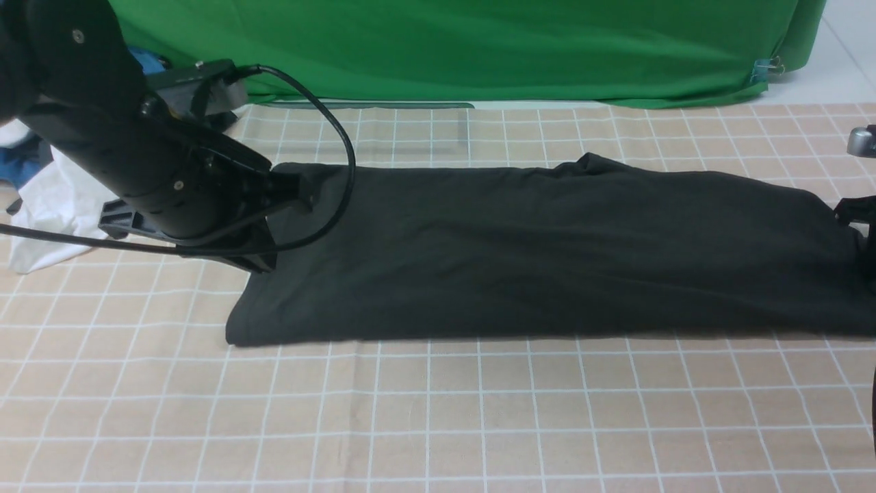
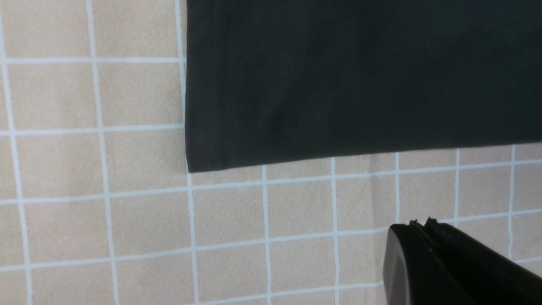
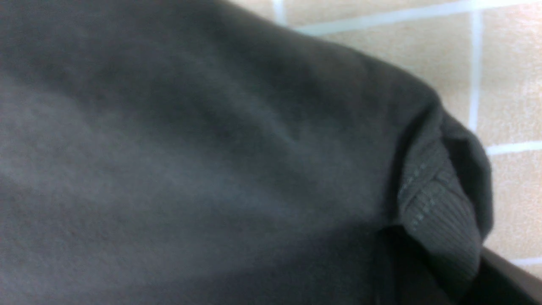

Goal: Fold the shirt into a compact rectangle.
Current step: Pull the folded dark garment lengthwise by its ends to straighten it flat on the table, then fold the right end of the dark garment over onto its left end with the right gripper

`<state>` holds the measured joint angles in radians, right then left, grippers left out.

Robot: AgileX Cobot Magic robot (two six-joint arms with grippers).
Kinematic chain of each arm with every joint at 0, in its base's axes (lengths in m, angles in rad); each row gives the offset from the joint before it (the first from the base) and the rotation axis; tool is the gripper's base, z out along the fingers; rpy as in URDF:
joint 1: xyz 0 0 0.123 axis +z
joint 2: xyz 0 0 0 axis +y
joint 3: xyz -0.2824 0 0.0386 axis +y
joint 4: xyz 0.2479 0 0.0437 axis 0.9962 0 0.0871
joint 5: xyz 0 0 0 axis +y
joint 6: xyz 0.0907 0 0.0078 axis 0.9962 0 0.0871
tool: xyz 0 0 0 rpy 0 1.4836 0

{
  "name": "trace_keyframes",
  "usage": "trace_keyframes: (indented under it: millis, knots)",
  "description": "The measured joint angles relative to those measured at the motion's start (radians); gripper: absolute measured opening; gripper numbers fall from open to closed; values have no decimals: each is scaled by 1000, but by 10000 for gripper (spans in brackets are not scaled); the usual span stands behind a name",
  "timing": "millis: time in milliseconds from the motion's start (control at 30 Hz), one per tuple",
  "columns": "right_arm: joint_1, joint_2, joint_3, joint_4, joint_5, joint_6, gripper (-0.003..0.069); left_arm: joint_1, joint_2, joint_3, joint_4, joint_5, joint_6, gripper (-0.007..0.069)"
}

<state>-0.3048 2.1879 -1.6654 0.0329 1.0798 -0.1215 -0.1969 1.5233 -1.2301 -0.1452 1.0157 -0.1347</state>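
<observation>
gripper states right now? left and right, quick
Left gripper: closed, holding nothing.
Right gripper: at the collar end of the black shirt; open or closed cannot be told.

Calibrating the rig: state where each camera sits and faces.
Front: between the arms, facing forward over the shirt on the checked cloth; left arm at left, right arm just inside the right edge.
Left wrist: looking down at the shirt's hem corner; its shut fingers show.
Right wrist: close to the shirt's ribbed collar; no fingers clearly visible.
Shared: the shirt.
</observation>
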Motion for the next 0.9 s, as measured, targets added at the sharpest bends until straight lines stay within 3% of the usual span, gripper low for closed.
trace_keyframes:
  millis: [533, 700, 900]
  knots:
    - [12, -127, -192, -26, 134, 69, 133, -1, -74, 0, 0, 7, 25, 13]
    - [92, -168, -240, 7, 139, 78, 133, -1, -99, 0, 0, 3, 41, 13]
    - [292, -195, -326, 125, 139, 100, 133, -1, -102, 0, -7, 1, 44, 13]
